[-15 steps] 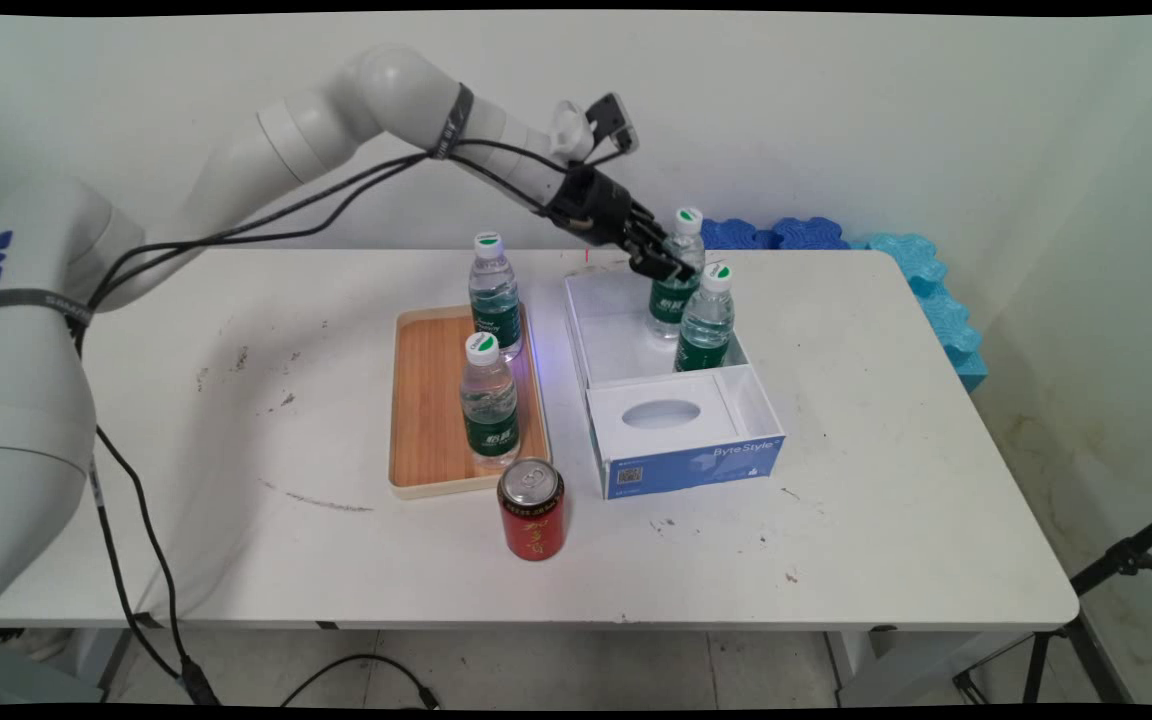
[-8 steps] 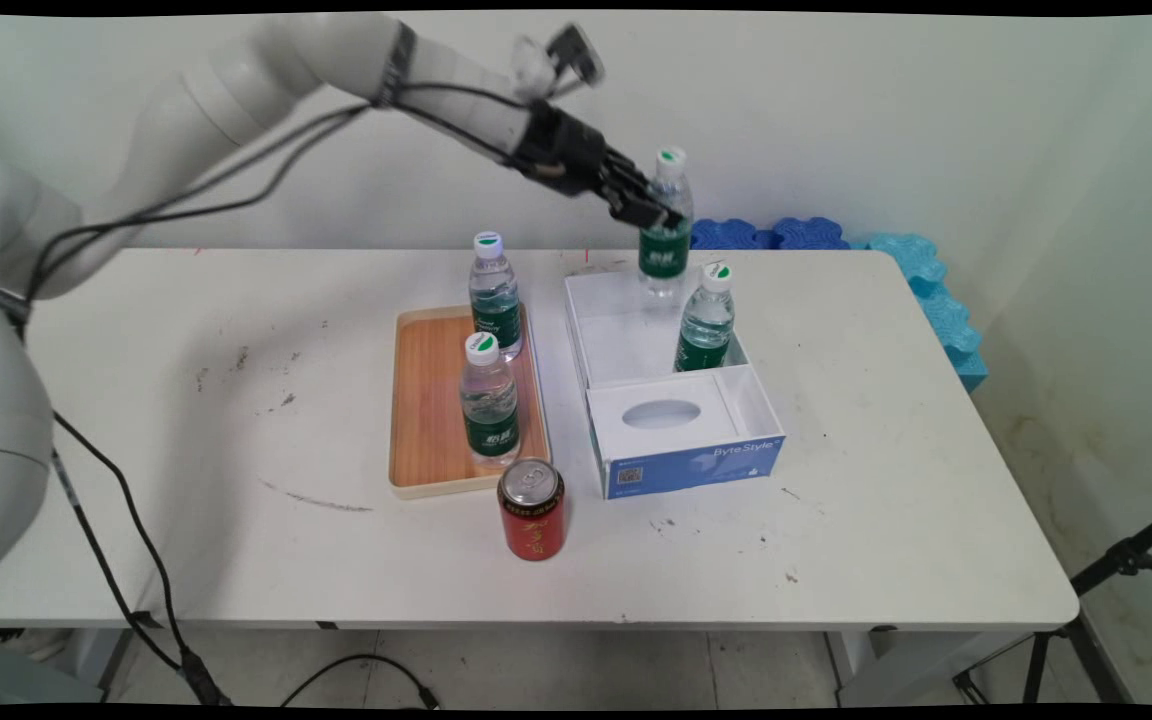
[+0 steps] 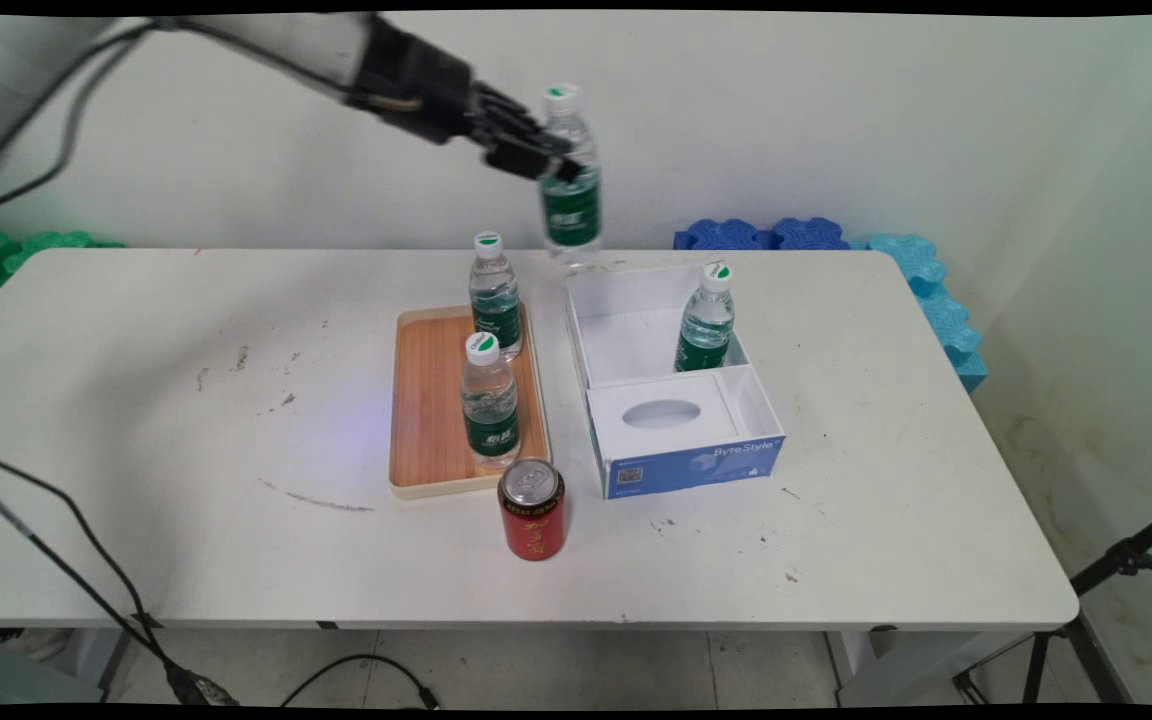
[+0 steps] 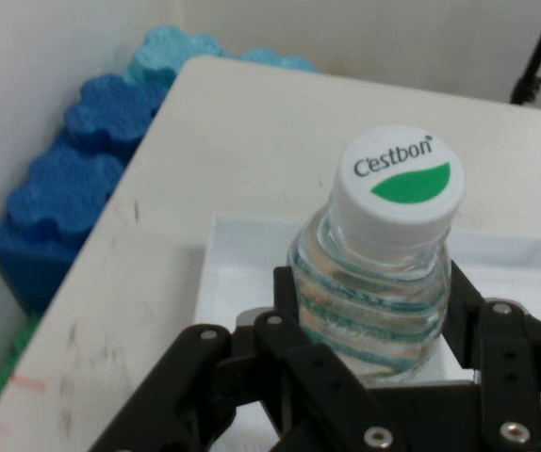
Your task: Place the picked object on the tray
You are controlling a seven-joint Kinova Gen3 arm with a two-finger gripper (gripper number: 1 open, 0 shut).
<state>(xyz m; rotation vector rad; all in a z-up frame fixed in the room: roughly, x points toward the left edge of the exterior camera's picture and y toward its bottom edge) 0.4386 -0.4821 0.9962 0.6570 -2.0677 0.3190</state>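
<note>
Cestbon water bottle [image 3: 570, 180] clamped at shoulder in gripper [image 3: 536, 155], upright, lifted well clear of table [image 3: 186, 400]. Below gripper: open white box [image 3: 676, 420] holding second bottle [image 3: 705, 318]. Lower left: wooden tray [image 3: 426, 400].

Lighting: bright, even, diffuse; faint soft shadows beside the tray [image 3: 414, 400]. Motion blur on the raised bottle [image 3: 569, 180] above it.

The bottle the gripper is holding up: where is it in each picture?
Main view: the held bottle hangs top centre, above the white box's far left corner.
Hand view: the bottle fills the lower right, cap upward, between the gripper's fingers.
Shared landmark: the blue foam mats.
</note>
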